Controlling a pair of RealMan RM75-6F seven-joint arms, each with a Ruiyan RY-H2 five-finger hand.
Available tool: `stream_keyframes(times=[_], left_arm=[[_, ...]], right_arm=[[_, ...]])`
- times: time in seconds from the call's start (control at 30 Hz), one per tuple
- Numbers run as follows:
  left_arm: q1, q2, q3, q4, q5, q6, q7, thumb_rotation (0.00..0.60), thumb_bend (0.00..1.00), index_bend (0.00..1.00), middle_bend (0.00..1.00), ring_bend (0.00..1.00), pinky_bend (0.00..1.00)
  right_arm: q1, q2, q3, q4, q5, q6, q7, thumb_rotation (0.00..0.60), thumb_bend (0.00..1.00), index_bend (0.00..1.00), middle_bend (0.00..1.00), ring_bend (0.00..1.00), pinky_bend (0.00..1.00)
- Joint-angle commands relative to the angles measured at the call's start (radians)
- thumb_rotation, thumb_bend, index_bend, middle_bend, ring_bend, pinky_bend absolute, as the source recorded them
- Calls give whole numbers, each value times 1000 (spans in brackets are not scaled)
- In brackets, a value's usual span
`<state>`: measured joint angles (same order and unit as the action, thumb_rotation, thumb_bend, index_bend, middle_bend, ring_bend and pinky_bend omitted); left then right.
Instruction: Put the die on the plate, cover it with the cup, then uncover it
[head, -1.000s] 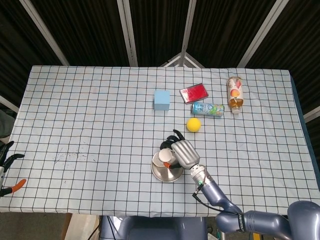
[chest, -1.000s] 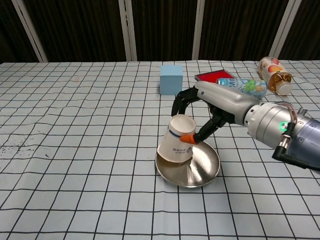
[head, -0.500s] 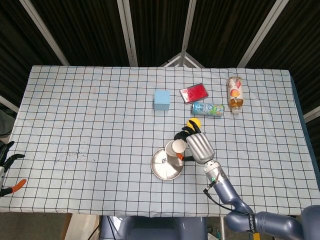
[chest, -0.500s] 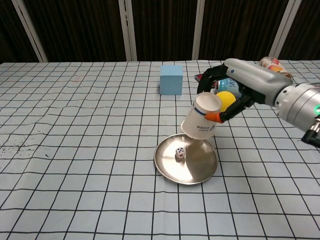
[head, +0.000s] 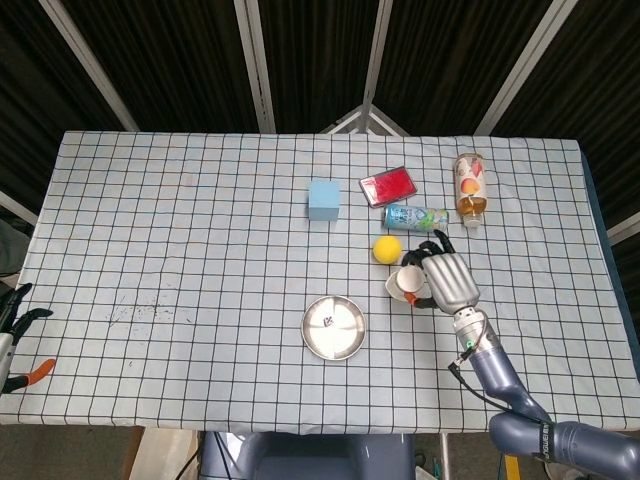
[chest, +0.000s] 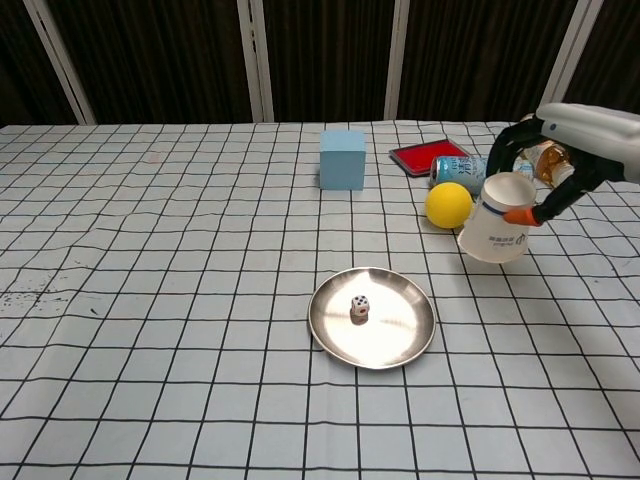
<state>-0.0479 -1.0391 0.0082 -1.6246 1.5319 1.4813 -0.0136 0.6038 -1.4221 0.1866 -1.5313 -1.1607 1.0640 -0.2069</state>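
The die (chest: 361, 307) sits bare on the plate (chest: 410, 340) while the right hand (head: 447, 281) grips the cup (chest: 496, 232), tilted in the air well right of the plate, so the uncovering looks done; the left hand (head: 12, 325) idles at the tabletop's edge, holding nothing visible.

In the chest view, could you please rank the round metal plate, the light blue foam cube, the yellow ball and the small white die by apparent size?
1. Round metal plate
2. Light blue foam cube
3. Yellow ball
4. Small white die

The cube sits farther back, so its lead over the ball holds.

The checked table (chest: 150, 300) bears plate (chest: 410, 345), block (chest: 342, 160), ball (chest: 448, 204), can (head: 415, 217), bottle (head: 469, 187).
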Motion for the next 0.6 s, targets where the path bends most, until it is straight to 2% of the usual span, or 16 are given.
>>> stream_keyframes(times=[0.03, 0.27, 0.37, 0.4, 0.43, 0.5, 0.6], left_arm=[[0, 1, 1, -1, 2, 0, 0, 600, 296, 272, 0, 0, 23], [0, 1, 0, -1, -1, -1, -1, 600, 296, 272, 0, 0, 23], [-1, 2, 1, -1, 0, -2, -2, 600, 296, 272, 0, 0, 24], [-1, 2, 1, -1, 0, -2, -2, 600, 296, 272, 0, 0, 24], [-1, 2, 0, -1, -1, -2, -2, 600, 296, 272, 0, 0, 24], [-1, 2, 1, -1, 0, -2, -2, 600, 297, 272, 0, 0, 24], [0, 3, 1, -2, 1, 0, -3, 600, 296, 272, 0, 0, 23]], right_arm=[[-3, 1, -2, 42, 29, -29, 11, 600, 512, 789, 495, 228, 0], [-9, -24, -6, 121, 36, -48, 50, 600, 511, 760, 494, 228, 0], [-10, -29, -9, 142, 36, -52, 51, 600, 433, 640, 490, 217, 0], [-11, -28, -11, 145, 38, -55, 50, 600, 360, 582, 473, 200, 0], [-11, -26, -12, 145, 41, -59, 48, 600, 283, 514, 440, 175, 0], [-11, -15, -14, 137, 52, -70, 36, 600, 193, 384, 360, 128, 0], [-10, 10, -17, 103, 82, -92, 4, 600, 148, 207, 272, 74, 0]])
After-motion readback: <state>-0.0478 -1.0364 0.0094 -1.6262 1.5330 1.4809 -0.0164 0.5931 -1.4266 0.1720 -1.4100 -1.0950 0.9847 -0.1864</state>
